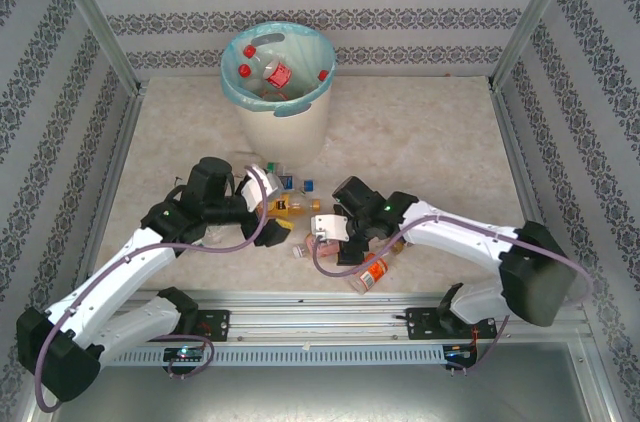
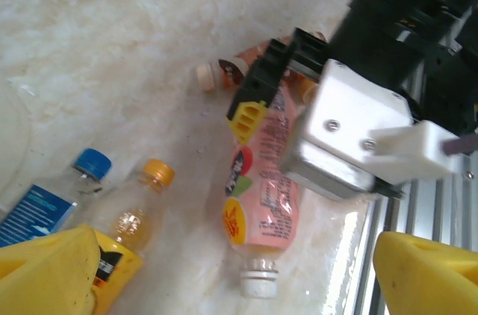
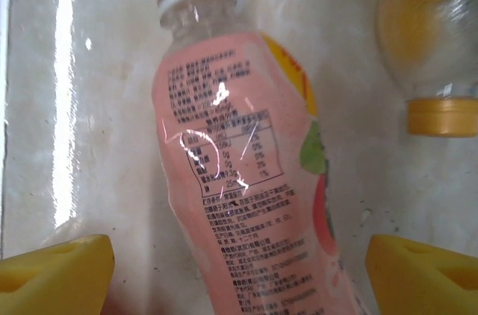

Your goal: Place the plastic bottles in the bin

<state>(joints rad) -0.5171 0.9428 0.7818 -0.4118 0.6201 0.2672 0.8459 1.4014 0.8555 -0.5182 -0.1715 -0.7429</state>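
Overhead, 2 white-and-black robot arms reach in from the near edge of a pale, marbled worktop (image 1: 430,132). At the far side stands the bin (image 1: 280,132), a round cream wastebasket lined with a light blue bag. Inside it lie at least 3 plastic bottles (image 1: 272,74) with red caps, so part of the task looks done.

More appears to be left. A loose cluster of bottles lies on the worktop between the 2 arms, close to the foot of the bin. It includes:
- a pink bottle (image 3: 239,181) with a white cap
- an orange-capped bottle (image 2: 134,218)
- a blue-capped bottle (image 2: 45,210) with a blue label
- a bottle with an orange label (image 1: 372,272), nearer the right arm

An exact count is not possible, because the arms cover some of them.

The right hand (image 3: 239,274) points down over the pink bottle, which lies on its side. Its 2 yellow pads (image 3: 56,274) stand wide apart, 1 on each side of the bottle's body. Bare worktop shows between each pad and the bottle, so nothing is gripped. It looks placed to close on this bottle.

The left hand (image 2: 235,270) hangs high over the cluster from the left, with its arm bent at the elbow. Its own yellow pads (image 2: 45,270) are spread wide and hold nothing. Its camera looks across at the right hand crouched over the pink bottle.
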